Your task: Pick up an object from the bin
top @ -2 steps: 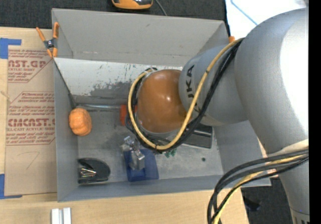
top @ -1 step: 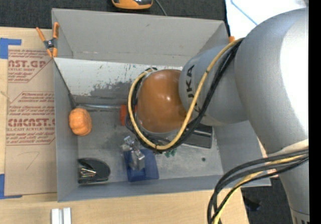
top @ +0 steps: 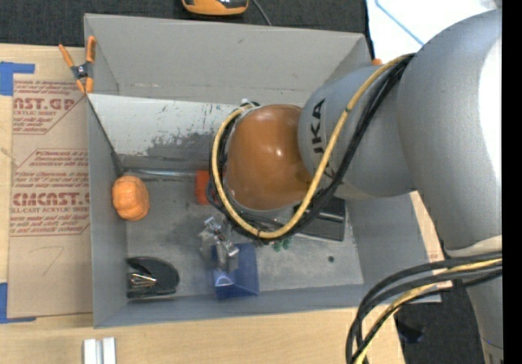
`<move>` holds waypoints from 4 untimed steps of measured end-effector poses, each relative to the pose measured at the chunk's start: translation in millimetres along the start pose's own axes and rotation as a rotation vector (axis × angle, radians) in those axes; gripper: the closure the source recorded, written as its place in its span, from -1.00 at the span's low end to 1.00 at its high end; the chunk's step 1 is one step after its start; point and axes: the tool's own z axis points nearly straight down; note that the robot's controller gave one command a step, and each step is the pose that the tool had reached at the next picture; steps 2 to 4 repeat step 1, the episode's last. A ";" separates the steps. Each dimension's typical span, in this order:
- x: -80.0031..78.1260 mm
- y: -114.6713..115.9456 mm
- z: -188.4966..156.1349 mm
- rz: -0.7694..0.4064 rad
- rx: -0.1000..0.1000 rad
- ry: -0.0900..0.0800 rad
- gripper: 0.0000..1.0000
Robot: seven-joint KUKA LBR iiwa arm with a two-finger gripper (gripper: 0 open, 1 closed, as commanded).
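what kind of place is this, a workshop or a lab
Most likely a robotics lab or test bench: a grey robot arm reaches into a grey metal bin that holds loose odds and ends, such as an orange ball and a blue block.

Arm (top: pixel 359 150) covers pt of black obj (top: pixel 333 228).

Scuffed matt grey metal bin (top: pixel 147 134); glossy orange cover (top: pixel 261 154); rough orange ball (top: pixel 130 197).
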 end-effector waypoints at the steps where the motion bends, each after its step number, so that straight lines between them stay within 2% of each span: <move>1: 0.1 0.9 -27.2 0.000 0.000 -0.001 1.00; 4: 0.1 0.9 -27.2 0.000 0.000 -0.001 1.00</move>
